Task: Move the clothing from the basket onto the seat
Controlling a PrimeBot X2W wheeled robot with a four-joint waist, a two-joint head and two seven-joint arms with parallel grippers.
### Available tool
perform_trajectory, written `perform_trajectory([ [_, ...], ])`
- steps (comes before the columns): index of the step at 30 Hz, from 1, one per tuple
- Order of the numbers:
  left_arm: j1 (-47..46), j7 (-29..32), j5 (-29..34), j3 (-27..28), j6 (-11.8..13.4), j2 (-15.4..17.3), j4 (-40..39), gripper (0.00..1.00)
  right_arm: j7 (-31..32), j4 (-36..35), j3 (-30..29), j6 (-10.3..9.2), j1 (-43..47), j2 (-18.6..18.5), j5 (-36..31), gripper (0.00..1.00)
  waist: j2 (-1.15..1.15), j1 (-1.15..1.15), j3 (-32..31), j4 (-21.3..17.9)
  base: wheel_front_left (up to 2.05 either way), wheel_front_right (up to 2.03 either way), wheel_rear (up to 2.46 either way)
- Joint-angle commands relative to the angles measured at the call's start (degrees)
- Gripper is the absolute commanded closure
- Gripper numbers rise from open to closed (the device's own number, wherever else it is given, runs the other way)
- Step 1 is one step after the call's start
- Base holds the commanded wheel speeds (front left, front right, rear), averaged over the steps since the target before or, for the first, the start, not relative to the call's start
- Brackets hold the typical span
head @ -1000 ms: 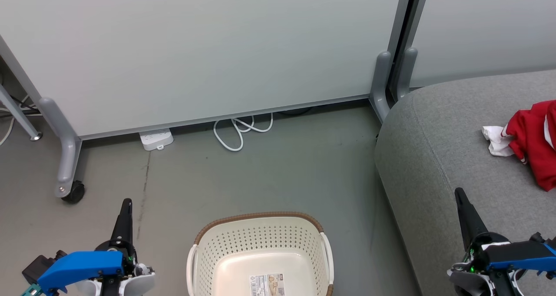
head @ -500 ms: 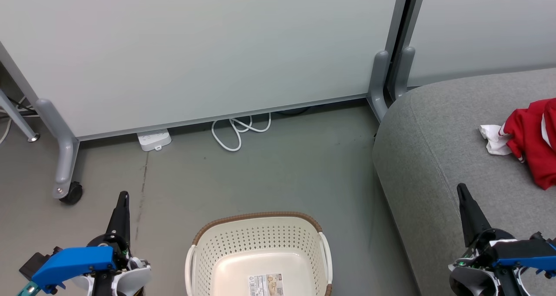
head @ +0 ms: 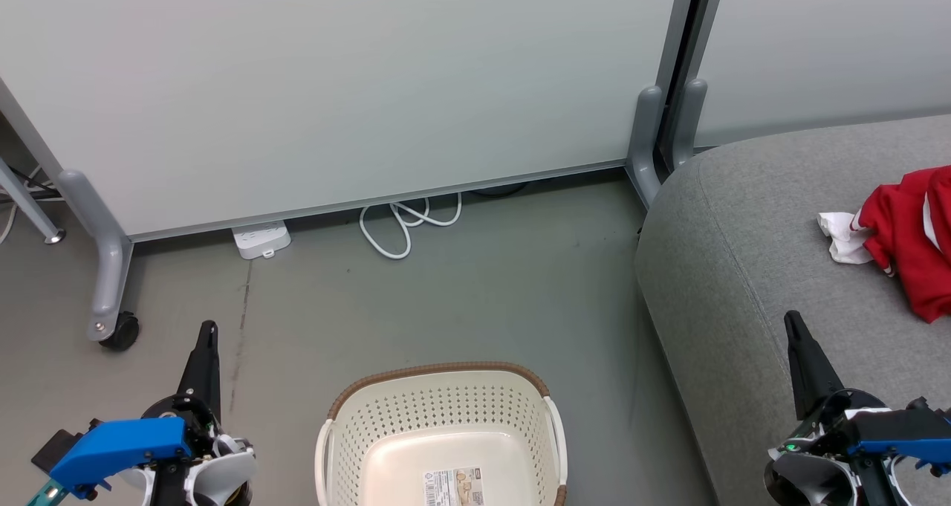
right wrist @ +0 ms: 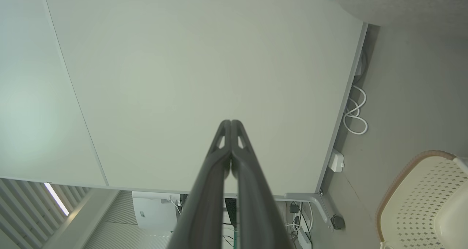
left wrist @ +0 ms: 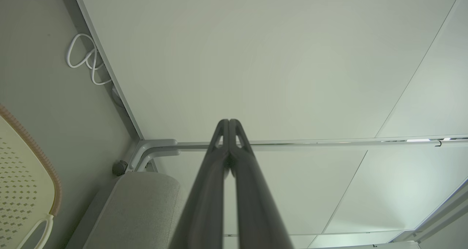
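White cable [head: 407,218], power strip [head: 260,240], partition [head: 334,90] behind basket [head: 442,368]

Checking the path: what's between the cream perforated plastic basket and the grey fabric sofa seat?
Bare grey floor separates the basket from the seat, as the head view shows.

An office-like room: pale wheeled partition panels [head: 334,82], a power strip [head: 261,239] and looped cable [head: 383,244] on grey floor [head: 483,305].
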Motion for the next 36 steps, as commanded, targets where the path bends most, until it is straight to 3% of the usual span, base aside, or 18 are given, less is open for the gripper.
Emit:
perform_trajectory([
  [1, -0.53, 0.26, -0.13, 0.15, -0.2, -0.09, -0.26, 1.0, 0.18, -0.17, -0.09, 0.04, -0.8, -0.01, 0.14, 1.0, 0.0, 0.0, 0.0, 0.0, 0.0, 0.0, 0.0],
  [36, -0.53, 0.25, -0.14, 0.12, -0.2, -0.09, -0.26, 1.0, 0.17, -0.18, -0.07, 0.04, -0.78, -0.01, 0.15, 1.0, 0.0, 0.0, 0.0, 0.0, 0.0, 0.0, 0.0],
])
